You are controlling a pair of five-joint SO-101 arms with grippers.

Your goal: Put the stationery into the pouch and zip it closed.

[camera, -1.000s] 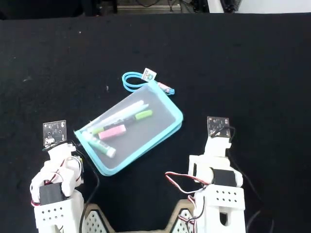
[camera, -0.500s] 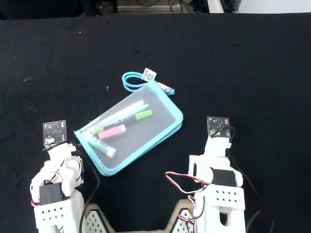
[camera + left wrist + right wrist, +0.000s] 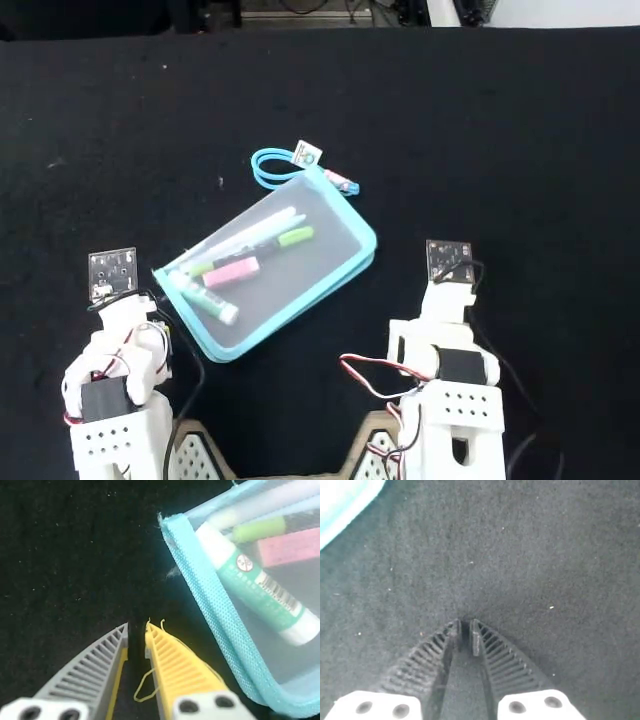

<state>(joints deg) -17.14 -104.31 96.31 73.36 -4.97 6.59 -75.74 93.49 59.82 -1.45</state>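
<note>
Teal-edged translucent pouch (image 3: 322, 266), filled with stationery (image 3: 232, 270), is laid on black table (image 3: 500, 130); left tool (image 3: 136, 628) and right tool (image 3: 465, 626) are pressed together.

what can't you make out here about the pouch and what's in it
- Zipper: high view, too small to tell whether it is fully shut.
- Pens: high view, blurred behind the translucent front of the pouch.
- Pouch corner: right wrist view, cut off by the frame edge.
</note>
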